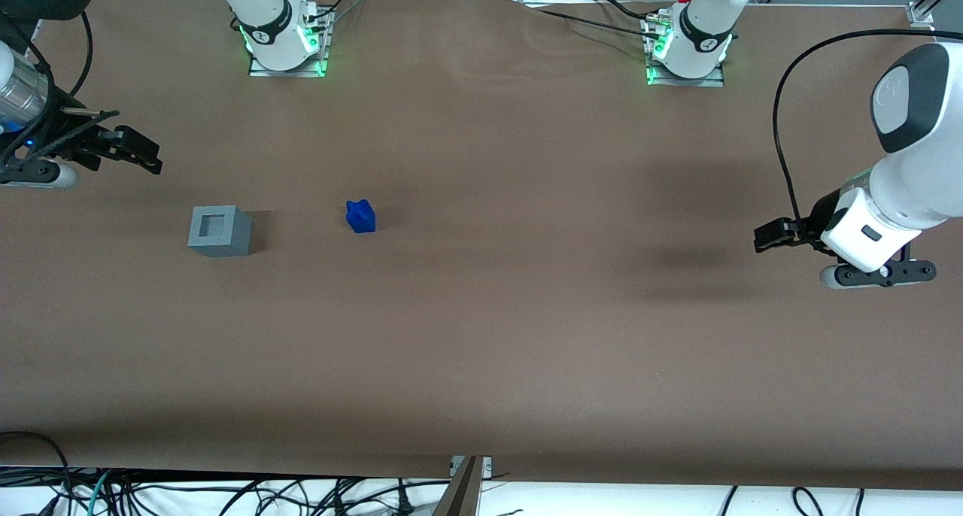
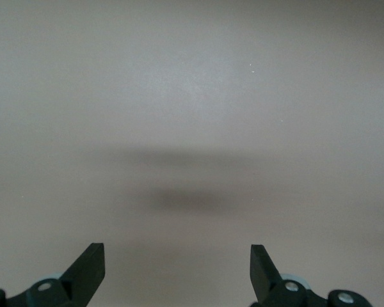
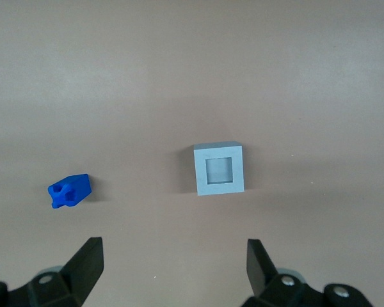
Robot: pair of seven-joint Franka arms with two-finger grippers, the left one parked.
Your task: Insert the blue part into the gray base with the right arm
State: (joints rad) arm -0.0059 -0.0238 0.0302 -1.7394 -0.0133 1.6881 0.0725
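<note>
The blue part [image 1: 360,217] lies on the brown table [image 1: 527,335], apart from the gray base [image 1: 220,231] and toward the parked arm's end from it, at about the same depth. From the base, the right arm's gripper [image 1: 132,152] hovers toward the working arm's end, farther from the front camera, fingers [image 3: 86,265] spread wide and empty. Reaching the part doesn't mean passing over the base. No readable writing shows.

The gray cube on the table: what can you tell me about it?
The gray base is a light-gray cube, plastic by its look, with a square socket in its top face, empty. It sits flat and upright on the brown table, touching nothing else. The blue part lies apart beside it, toward the parked arm's end. The gripper hangs away from it, jaws open.
</note>
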